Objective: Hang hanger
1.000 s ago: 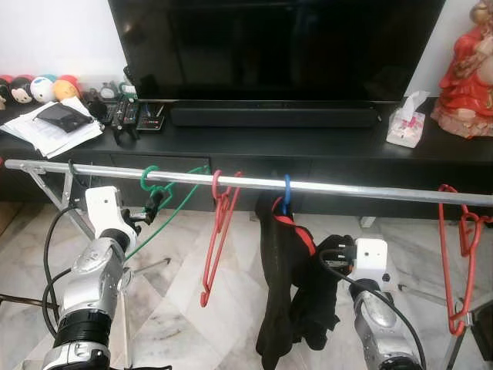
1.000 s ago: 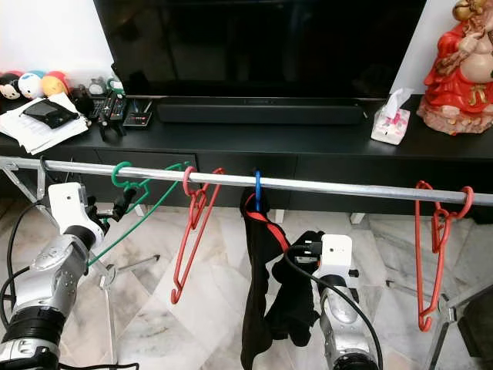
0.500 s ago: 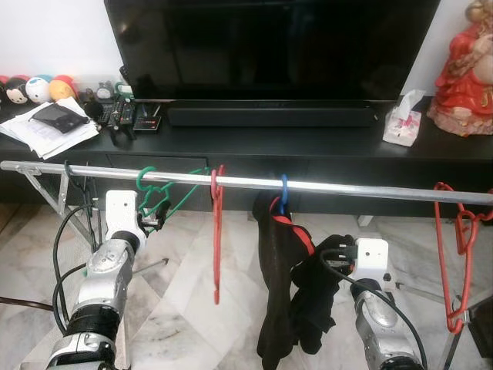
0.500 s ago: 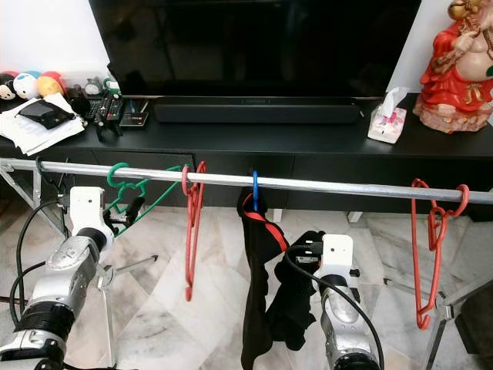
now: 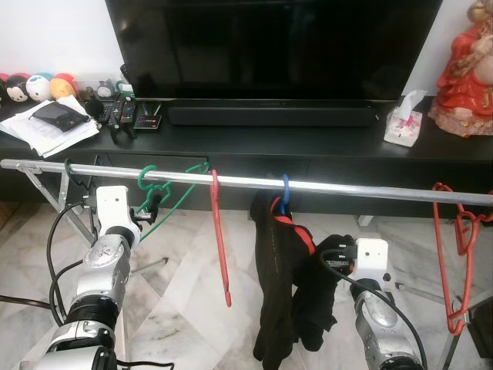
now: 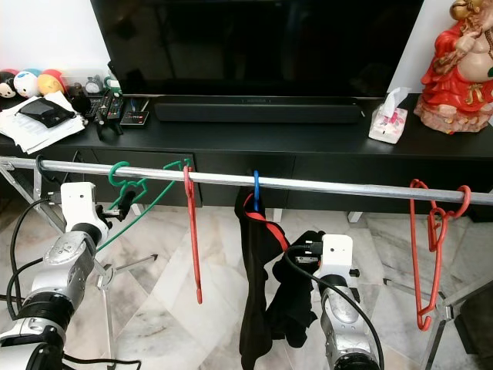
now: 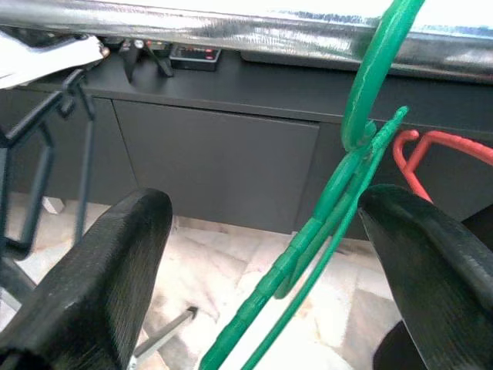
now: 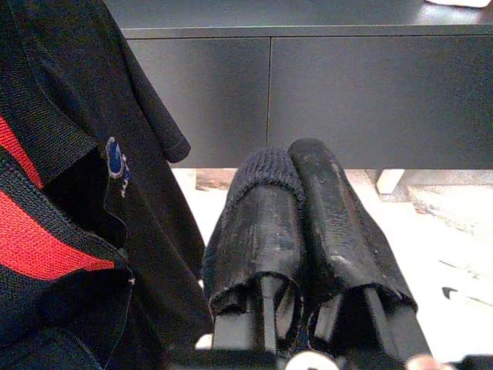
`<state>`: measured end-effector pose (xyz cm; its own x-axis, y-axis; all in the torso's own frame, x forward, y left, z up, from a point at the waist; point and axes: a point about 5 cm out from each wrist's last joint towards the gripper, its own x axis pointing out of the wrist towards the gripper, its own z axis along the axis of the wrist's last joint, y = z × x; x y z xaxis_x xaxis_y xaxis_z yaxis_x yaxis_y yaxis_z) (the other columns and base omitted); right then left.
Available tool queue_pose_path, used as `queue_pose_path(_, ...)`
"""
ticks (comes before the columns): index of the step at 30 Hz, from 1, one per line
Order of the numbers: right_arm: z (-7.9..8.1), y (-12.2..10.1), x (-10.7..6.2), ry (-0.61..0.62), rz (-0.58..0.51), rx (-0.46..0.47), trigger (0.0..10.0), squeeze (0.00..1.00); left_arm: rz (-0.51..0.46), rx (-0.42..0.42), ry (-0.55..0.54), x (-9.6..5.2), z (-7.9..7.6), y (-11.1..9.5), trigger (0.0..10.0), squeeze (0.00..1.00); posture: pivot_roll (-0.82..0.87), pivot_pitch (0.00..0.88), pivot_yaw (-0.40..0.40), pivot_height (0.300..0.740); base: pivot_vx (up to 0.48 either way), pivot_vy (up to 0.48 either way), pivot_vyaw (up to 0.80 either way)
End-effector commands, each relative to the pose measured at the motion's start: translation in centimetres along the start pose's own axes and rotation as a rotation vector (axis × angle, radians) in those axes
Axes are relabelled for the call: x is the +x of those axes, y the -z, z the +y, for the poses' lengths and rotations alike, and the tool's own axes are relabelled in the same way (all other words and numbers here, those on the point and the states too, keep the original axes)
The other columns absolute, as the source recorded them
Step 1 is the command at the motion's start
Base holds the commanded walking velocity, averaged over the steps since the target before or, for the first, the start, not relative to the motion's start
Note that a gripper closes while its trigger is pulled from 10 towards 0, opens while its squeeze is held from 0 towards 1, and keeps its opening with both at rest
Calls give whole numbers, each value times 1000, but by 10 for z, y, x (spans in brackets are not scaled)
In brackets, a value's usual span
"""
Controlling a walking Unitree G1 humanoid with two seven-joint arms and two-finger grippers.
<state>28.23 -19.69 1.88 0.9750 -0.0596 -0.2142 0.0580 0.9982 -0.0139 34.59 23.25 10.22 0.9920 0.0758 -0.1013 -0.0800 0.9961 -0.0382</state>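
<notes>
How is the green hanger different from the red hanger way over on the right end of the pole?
The green hanger sits near the pole's left end, right by the left claw, whose fingers are open around it. The red hanger at the right end has no claw near it. The green one swings out tilted, while the red one hangs straight down. Both are empty, and both are hooked on the same silver pole.

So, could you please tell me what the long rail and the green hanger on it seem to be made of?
The long silver rail looks like bare metal tubing: the left wrist view shows bright, streaky reflections along it. The thin green hanger hooked over it looks like wire with a plastic coating, judging by its slender, ridged, evenly coloured, faintly glossy rod, though solid plastic is possible.
</notes>
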Motion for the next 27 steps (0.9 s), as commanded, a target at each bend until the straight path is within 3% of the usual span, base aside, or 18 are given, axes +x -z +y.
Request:
queue_pose_path(1,1,-9,4,-5,-42,-5,10000,0,9,-4,-2,2,4,-1,10000,0,-170,8,13,740,0,0,0)
queue_pose_path(4,1,-9,4,-7,-44,-5,10000,0,74,-56,35,2,2,10,10000,0,-174,5,13,740,0,0,0)
queue_pose_path(9,-1,-9,3,-3,-45,-7,10000,0,108,-27,60,2,-1,15,10000,0,-175,9,13,740,0,0,0)
queue_pose_path(11,-1,-8,3,-2,-42,-10,10000,0,111,-18,62,3,-1,16,588,0,-177,11,12,740,0,0,0)
queue_pose_path(13,-2,-8,3,0,-42,-8,10000,0,99,-11,67,3,-2,14,0,0,-178,14,11,740,0,0,0)
queue_pose_path(27,1,-8,3,-10,-39,-8,10000,0,-10,-26,75,10,0,-10,0,0,-166,20,4,740,0,0,0)
